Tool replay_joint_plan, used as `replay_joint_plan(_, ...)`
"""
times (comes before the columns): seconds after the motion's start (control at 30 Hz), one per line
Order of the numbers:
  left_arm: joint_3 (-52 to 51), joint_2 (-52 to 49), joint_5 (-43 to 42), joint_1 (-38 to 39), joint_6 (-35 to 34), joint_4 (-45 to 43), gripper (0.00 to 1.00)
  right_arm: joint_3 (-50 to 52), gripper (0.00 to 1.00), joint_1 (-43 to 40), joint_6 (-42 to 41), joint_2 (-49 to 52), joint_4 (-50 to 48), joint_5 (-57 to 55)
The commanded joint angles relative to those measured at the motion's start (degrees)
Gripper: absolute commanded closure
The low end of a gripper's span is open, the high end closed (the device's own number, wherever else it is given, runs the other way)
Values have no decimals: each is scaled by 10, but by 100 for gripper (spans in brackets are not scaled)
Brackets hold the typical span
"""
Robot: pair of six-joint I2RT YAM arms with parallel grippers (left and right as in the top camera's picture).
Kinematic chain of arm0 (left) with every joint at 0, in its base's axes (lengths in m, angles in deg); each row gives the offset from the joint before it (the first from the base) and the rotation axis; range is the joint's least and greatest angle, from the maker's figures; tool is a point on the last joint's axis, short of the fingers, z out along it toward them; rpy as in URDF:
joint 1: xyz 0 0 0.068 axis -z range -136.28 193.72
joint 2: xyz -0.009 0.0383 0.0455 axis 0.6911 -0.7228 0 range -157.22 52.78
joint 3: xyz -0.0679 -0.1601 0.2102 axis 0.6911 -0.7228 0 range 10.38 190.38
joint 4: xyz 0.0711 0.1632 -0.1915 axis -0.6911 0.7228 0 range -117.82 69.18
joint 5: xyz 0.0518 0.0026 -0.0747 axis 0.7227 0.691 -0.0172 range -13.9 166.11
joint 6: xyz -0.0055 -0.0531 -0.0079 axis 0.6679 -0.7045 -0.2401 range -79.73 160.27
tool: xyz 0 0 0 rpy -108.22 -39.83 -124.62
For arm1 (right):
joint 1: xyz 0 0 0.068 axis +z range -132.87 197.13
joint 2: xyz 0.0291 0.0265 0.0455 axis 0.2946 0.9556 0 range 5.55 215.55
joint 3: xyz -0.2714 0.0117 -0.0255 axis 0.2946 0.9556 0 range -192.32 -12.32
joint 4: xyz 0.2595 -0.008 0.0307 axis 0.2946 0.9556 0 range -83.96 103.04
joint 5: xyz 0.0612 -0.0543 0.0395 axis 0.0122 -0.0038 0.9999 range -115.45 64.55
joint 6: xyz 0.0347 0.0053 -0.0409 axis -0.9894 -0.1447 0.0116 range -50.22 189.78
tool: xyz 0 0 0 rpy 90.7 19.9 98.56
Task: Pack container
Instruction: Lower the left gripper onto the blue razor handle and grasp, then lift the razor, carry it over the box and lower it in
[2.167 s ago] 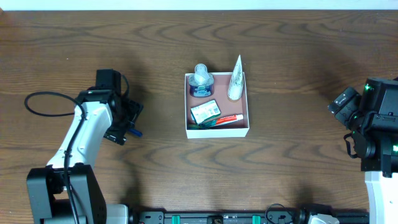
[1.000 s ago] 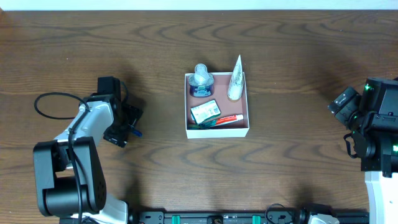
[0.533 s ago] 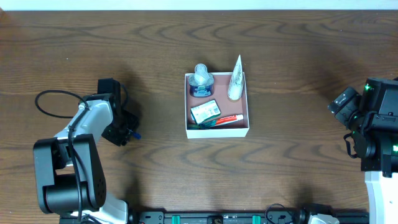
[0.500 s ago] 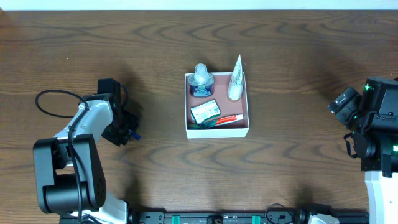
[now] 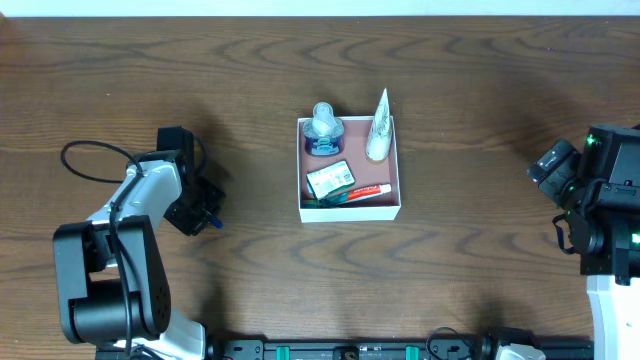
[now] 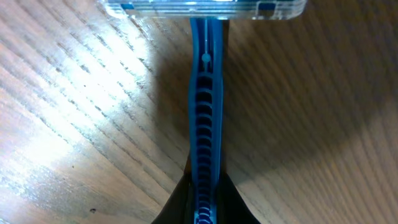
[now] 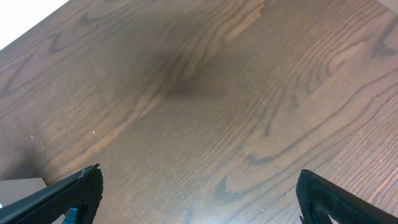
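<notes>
The left arm [image 5: 140, 205] has folded back toward its base, drawing the left claw [image 6: 204, 208] slightly nearer the front edge, well left of the container [image 5: 350, 212]. The surface [image 5: 480, 90] leaves open wood on every side of it. The container sits mid-surface, already holding a bottle [image 5: 324, 130], tube [image 5: 378, 128], packet [image 5: 330, 182] and toothpaste [image 5: 362, 191]. One item seems left: the blue razor [image 6: 205, 112], pinched in the closed left claw. The right claw [image 7: 199, 205] gapes wide, empty.
</notes>
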Motion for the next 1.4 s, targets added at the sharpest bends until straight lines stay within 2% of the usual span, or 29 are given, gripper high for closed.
replay_joint_plan(0.0, -25, -35, 3, -1, 15, -1, 94, -3, 1, -3, -7, 0, 1, -8)
replay_joint_plan(0.1, -24, -34, -3, -1, 15, -3, 94, -3, 1, -3, -7, 0, 1, -8)
replay_joint_plan(0.2, -18, -31, -44, -1, 30, -5, 94, -3, 1, -3, -7, 0, 1, -8)
replay_joint_plan(0.43, 32, 10, -222, -1, 182, -5, 94, -3, 1, -3, -7, 0, 1, -8)
replay_joint_plan(0.57, 56, 70, -269, -1, 228, 0, 94, -3, 1, -3, -7, 0, 1, -8)
replay_joint_plan(0.67, 63, 131, -272, 6, 264, 0, 94, -3, 1, -3, -7, 0, 1, -8)
replay_joint_plan(0.8, 66, 228, -272, 41, 349, -6, 94, -3, 1, -3, -7, 0, 1, -8)
replay_joint_plan(0.97, 66, 329, -267, 115, 423, -51, 94, -3, 1, -3, -7, 0, 1, -8)
replay_joint_plan(1.03, 66, 356, -267, 152, 477, -78, 94, -3, 1, -3, -7, 0, 1, -8)
replay_joint_plan(1.23, 66, 362, -255, 251, 680, -115, 94, -3, 1, -3, -7, 0, 1, -8)
replay_joint_plan(1.37, 66, 327, -193, 299, 754, -113, 94, -3, 1, -3, -7, 0, 1, -8)
